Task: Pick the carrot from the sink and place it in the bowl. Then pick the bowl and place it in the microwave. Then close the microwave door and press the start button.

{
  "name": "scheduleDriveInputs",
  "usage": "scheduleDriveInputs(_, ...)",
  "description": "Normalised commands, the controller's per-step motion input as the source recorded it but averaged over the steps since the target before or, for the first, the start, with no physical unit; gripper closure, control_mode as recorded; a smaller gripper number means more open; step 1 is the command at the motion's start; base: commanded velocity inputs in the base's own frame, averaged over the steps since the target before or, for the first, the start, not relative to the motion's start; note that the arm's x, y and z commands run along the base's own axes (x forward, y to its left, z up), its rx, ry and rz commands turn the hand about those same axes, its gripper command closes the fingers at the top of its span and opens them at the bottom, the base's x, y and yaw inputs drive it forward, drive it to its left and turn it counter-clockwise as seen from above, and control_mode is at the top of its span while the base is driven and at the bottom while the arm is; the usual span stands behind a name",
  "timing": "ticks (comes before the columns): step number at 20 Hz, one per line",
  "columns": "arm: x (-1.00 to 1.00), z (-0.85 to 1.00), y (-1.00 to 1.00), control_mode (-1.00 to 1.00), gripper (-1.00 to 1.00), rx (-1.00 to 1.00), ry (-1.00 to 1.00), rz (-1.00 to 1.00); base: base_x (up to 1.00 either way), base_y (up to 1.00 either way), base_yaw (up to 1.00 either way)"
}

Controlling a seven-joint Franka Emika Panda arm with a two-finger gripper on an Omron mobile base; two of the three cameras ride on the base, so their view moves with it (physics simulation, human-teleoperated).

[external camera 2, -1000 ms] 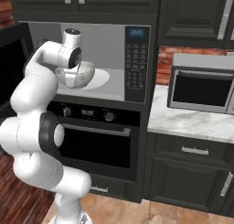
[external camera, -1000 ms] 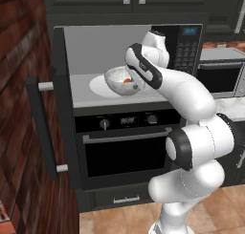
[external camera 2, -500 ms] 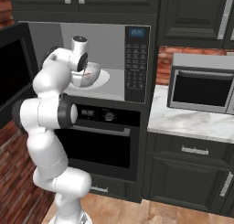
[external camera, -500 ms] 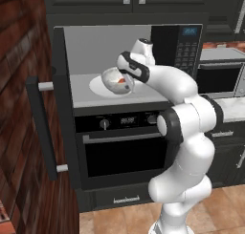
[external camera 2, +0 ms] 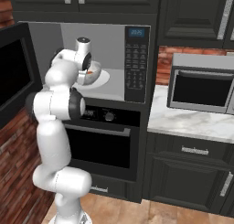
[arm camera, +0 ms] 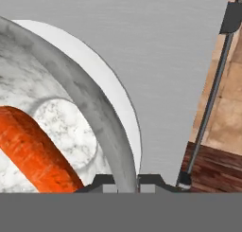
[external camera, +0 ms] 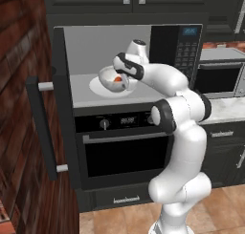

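Observation:
The mottled grey bowl (external camera: 109,79) (external camera 2: 93,77) is tilted inside the open black microwave (external camera: 175,46) (external camera 2: 136,63), low over its white turntable plate (external camera: 97,89) (external camera 2: 105,78). The orange carrot (external camera: 117,79) (external camera 2: 91,72) (arm camera: 35,153) lies in the bowl. My gripper (external camera: 126,78) (arm camera: 126,182) is shut on the bowl's rim (arm camera: 92,110), one finger on each side of the wall. Whether the bowl touches the plate I cannot tell. The microwave door (external camera: 64,113) (external camera 2: 14,77) stands wide open to the left, with its bar handle (external camera: 44,128) (arm camera: 211,96) facing out.
A black oven with knobs (external camera: 125,149) (external camera 2: 103,141) sits right under the microwave. To the right, a smaller countertop microwave (external camera 2: 201,88) (external camera: 221,78) stands on a marble counter (external camera 2: 183,122). A brick wall (external camera: 19,113) closes the left side.
The arm has reached further into the microwave, carrying the bowl with the carrot deeper and lower, over the turntable plate.

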Motion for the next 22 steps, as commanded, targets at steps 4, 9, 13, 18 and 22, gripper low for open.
scheduleDriveInputs(4, 0.22, -0.11, 0.0, -1.0, -1.0, 0.0, 0.0, -0.07, 0.0, 0.0, 0.0)
scheduleDriveInputs(9, -0.66, 0.0, -0.23, -1.0, -1.0, 0.03, -0.12, -0.02, 0.0, 0.0, 0.0)
scheduleDriveInputs(13, -1.0, -0.01, -0.38, -1.0, -1.0, 0.04, -0.23, -0.01, 0.0, 0.0, 0.0)
scheduleDriveInputs(18, -1.0, -0.06, -0.34, -1.0, -1.0, 0.0, -0.21, 0.0, 0.0, 0.0, 0.0)
scheduleDriveInputs(22, -1.0, 0.55, -0.16, -1.0, -1.0, 0.01, -0.2, 0.0, 0.0, 0.0, 0.0)
